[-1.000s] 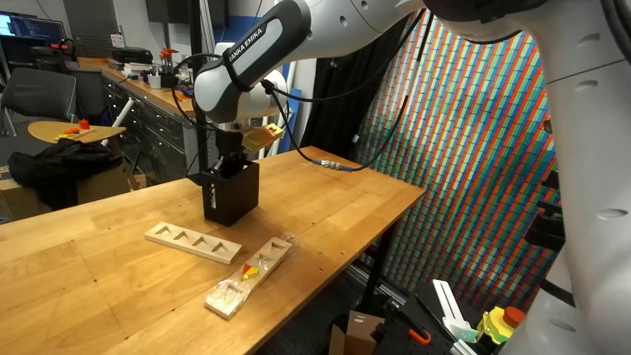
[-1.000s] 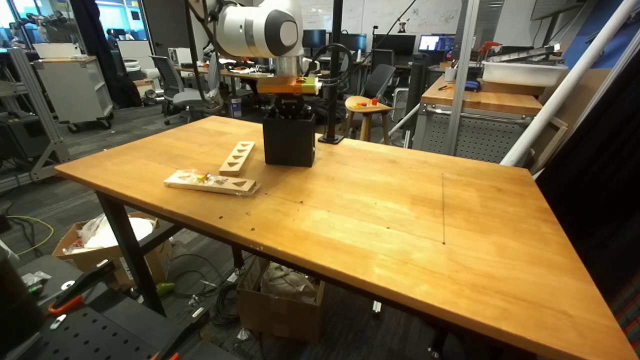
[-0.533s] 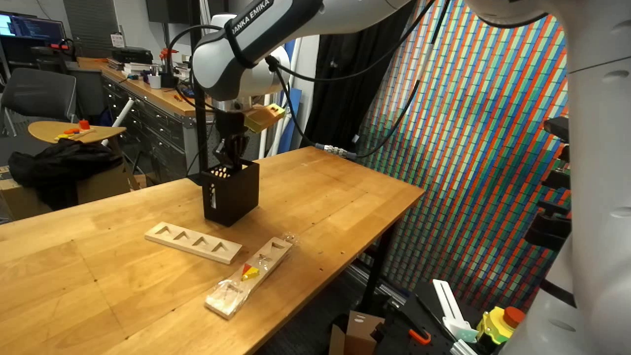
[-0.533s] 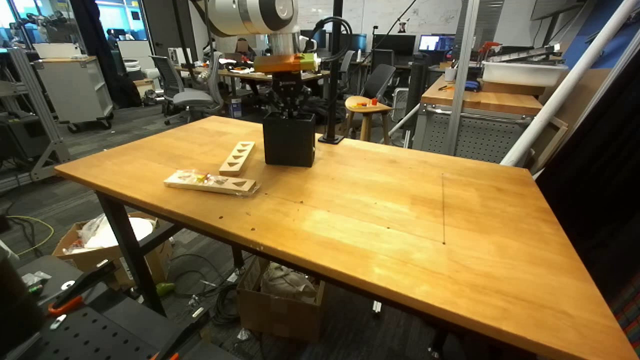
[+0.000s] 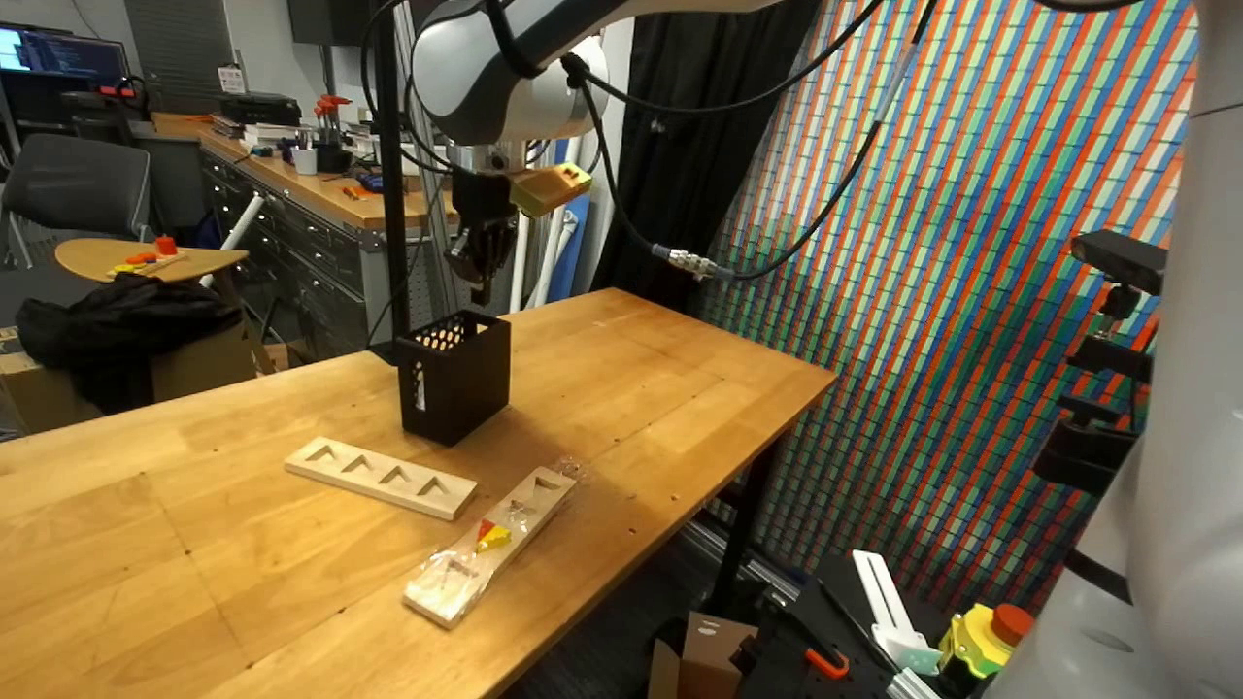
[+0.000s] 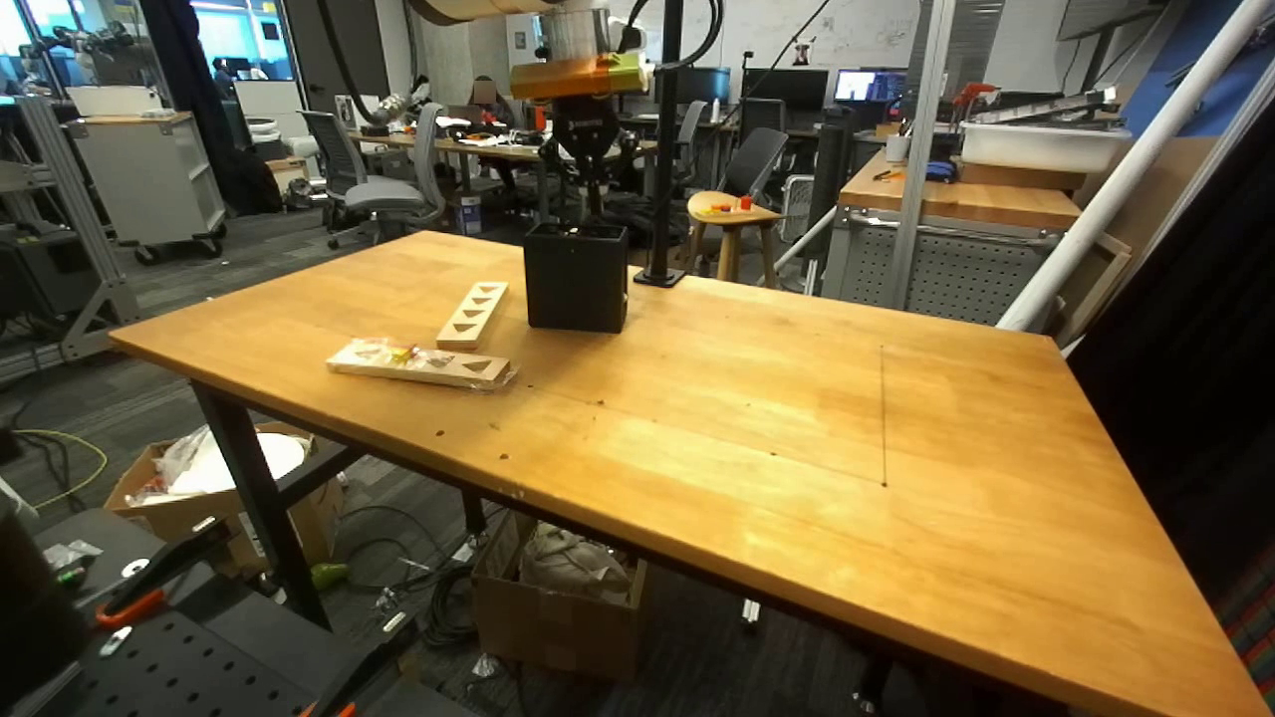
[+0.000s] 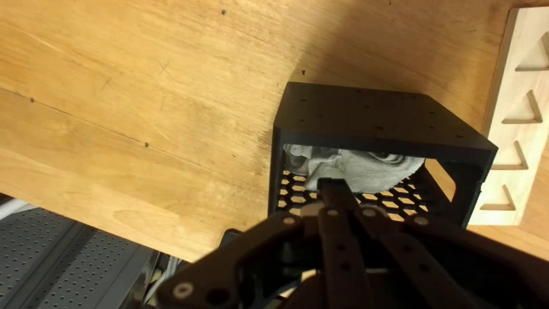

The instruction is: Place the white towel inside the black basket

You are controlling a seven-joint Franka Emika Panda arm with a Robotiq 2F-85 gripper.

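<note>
Gripper (image 7: pixel 333 185): its jaws are pressed together, and we see nothing pinched between them; in both exterior views the tips hang just above the mouth of the black basket (image 7: pixel 377 122), apart from it.
Gripper's next move: we'd judge the placing done, so what remains is likely to back straight up, clear of the rim.
Basket: upright on the table (image 5: pixel 680 379), open top facing up; in the wrist view we look past a solid wall onto honeycomb mesh.
White towel (image 7: pixel 369 174): inside the basket, bunched in grey-white folds toward the solid wall, whose rim hides part of it; we see no cloth hanging over the edge.
Towel's feel: we expect it light, soft and limp, hard to damage and not slippery; it should slump rather than keep a shape, and a loose corner could snag in the mesh.
Towel's best grip: if we had to lift it out, we'd go in from above with jaws parted and pinch a raised fold in the middle of the heap, keeping off mesh and walls.
Bare wooden block (image 5: pixel 381 476): flat on the table near the basket, triangular hollows up.
Wrapped block (image 5: pixel 473 563): flat too, just beside the bare one.
Black post (image 5: pixel 391 194): at the table's edge, near the basket.
Stool (image 5: pixel 204 260): off the table, well apart.
</note>
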